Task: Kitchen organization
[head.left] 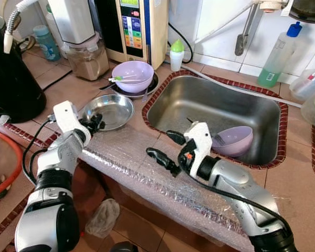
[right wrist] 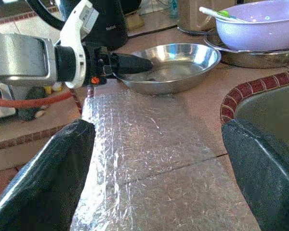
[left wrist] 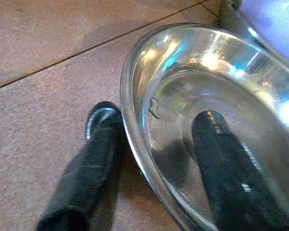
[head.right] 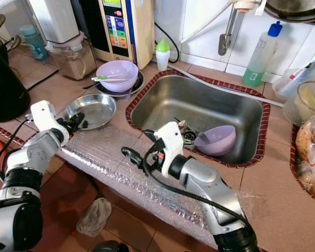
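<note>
Two silver-and-black jointed arms are seen, each tipped by a white-cased wrist (small orange marks, trailing black cables) and long black fingers [right wrist: 48, 178].

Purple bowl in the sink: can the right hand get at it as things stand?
Probably yes. The right hand is open above the counter edge beside the steel sink, and the purple plastic bowl lies tilted in the near corner with nothing covering it. The arm would need to turn toward it.

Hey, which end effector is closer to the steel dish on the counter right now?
Left. The left end effector straddles the steel dish's rim, one finger inside, one outside. The right end effector hangs open over the counter edge beside the sink, well apart from the dish.
</note>
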`<state>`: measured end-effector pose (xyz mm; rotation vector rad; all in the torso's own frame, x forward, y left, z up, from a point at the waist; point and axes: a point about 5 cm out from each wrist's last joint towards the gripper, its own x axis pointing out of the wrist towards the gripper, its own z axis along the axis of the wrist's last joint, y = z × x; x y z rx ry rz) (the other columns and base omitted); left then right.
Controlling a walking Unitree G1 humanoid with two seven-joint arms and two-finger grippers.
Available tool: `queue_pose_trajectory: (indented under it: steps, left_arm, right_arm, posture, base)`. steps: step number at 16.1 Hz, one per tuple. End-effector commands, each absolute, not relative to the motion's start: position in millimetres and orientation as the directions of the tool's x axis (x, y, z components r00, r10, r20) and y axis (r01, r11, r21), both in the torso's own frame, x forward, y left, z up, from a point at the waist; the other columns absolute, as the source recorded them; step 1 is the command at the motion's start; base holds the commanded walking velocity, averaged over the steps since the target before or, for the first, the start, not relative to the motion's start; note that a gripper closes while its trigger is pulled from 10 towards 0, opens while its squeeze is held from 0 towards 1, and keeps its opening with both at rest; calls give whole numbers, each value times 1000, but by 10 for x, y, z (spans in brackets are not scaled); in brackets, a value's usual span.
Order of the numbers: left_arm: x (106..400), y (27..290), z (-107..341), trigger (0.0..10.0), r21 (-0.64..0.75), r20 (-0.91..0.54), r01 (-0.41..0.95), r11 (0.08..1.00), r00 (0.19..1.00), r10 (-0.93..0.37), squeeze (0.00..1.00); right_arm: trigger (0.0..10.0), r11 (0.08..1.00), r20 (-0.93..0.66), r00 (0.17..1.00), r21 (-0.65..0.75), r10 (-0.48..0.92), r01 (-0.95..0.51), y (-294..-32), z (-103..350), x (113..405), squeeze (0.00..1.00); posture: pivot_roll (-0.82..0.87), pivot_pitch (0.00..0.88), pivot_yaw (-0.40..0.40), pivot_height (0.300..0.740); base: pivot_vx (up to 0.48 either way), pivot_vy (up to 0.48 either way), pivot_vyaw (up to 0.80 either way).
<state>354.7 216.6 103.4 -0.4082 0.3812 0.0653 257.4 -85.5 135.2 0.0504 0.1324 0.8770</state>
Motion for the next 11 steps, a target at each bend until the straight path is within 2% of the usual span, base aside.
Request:
queue_pose_trajectory:
  steps: [1,2,4,7,9,11]
  left_arm:
    - [3443,2224,852,0,-363,-452,-191,912,892,7,0]
    - [3424,2262,843,0,-373,-454,-201,906,891,11,0]
    - [3409,2288,836,0,-373,-456,-199,906,890,8,0]
    - [3382,2333,839,0,-352,-458,-196,915,889,15,0]
    - [3327,2388,833,0,-337,-460,-199,920,887,23,0]
    - [3248,2426,818,0,-299,-458,-191,935,888,35,0]
  right_arm:
    - [10000,649,-104,641,63,760,-758,-850,1334,2584,0]
    - [10000,679,-99,675,19,731,-733,-863,1335,2615,0]
    - [10000,697,-86,692,45,717,-716,-882,1337,2646,0]
    - [10000,707,-91,704,-3,704,-707,-900,1324,2676,0]
    - [10000,692,-98,685,57,722,-720,-911,1304,2658,0]
    - [10000,712,-105,706,39,700,-701,-943,1278,2671,0]
  posture:
    - [-30,22,74,740]
    - [-30,22,75,740]
    - [-28,22,73,740]
    - [-26,22,71,740]
    - [-26,22,71,740]
    - [-25,23,72,740]
  base:
    - [0,0,0]
    - [0,0,0]
    - [0,0,0]
    - [0,0,0]
    - [0,0,0]
    - [0,0,0]
